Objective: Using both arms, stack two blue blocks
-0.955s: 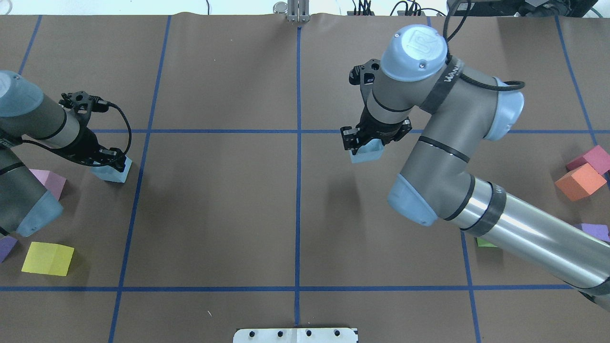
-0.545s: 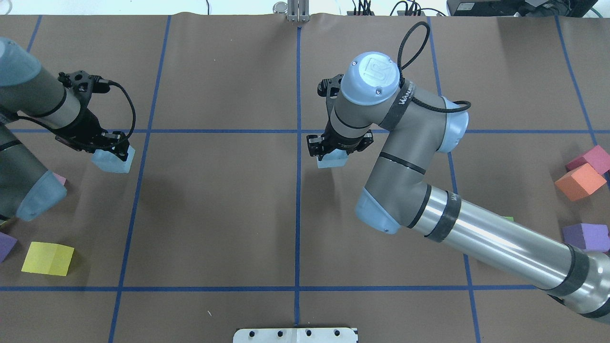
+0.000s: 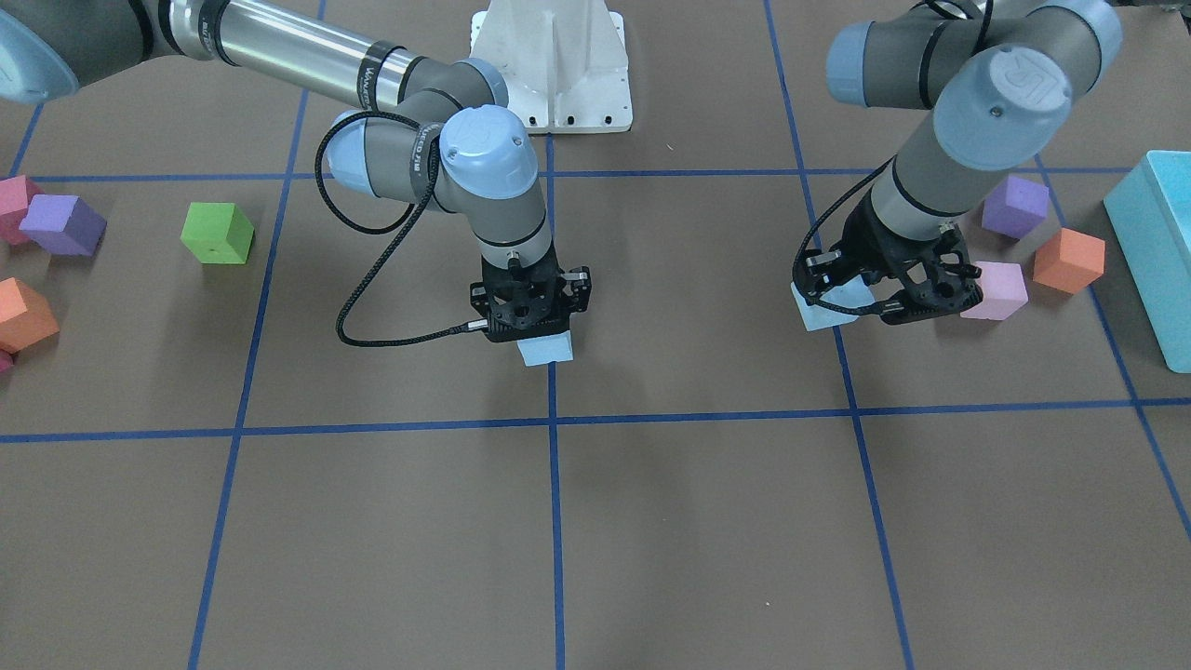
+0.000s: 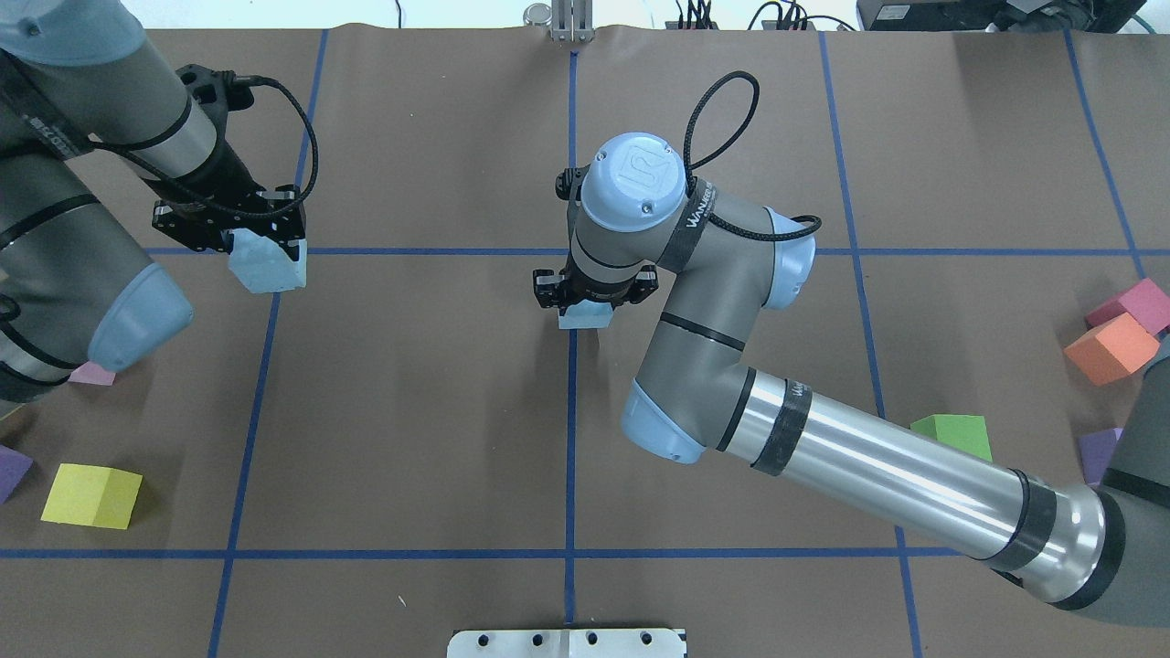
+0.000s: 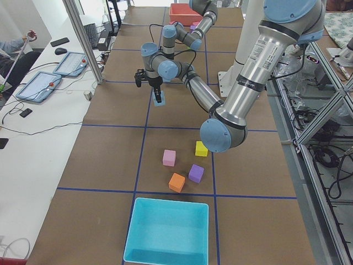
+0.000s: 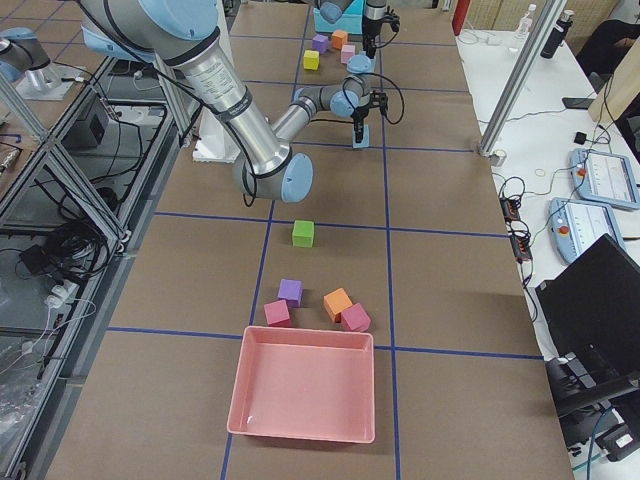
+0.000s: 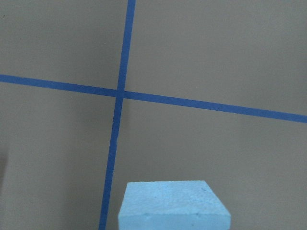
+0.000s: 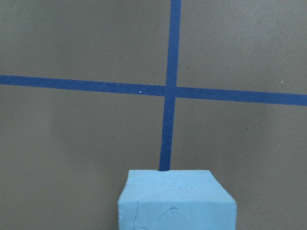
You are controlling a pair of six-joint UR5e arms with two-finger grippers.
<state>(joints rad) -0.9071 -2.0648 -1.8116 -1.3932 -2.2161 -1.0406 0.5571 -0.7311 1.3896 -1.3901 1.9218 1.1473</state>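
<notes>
Overhead: bare brown table (image 4: 411,411) is seen between the two arms and along the lower left half. Loose cubes are kept to the sides: yellow cube (image 4: 91,496) lower left, green cube (image 4: 955,437) and orange cube (image 4: 1111,349) at right. The lower right is crossed diagonally by the right arm (image 4: 868,466). The left arm (image 4: 82,228) is confined to the left edge.

Containers: a teal box (image 5: 165,232) is seen at bottom centre of the left side view, with only its own floor showing inside. A pink tray (image 6: 300,390) is seen at bottom centre of the right side view, also with only bare floor showing.

Fingers:
- Left gripper (image 4: 239,239), upper left: the fingers are pinched on opposite faces of block A (image 4: 267,267). The block is held above the table, just beside a tape crossing.
- Right gripper (image 4: 594,294), frame centre: the fingers are pinched on block B (image 4: 585,317). The block sits on the vertical centre tape line, just below the horizontal line. Contact with the table cannot be told.

The blocks are well apart. In both wrist views only the block's top is seen at bottom centre; the fingers are out of frame.
</notes>
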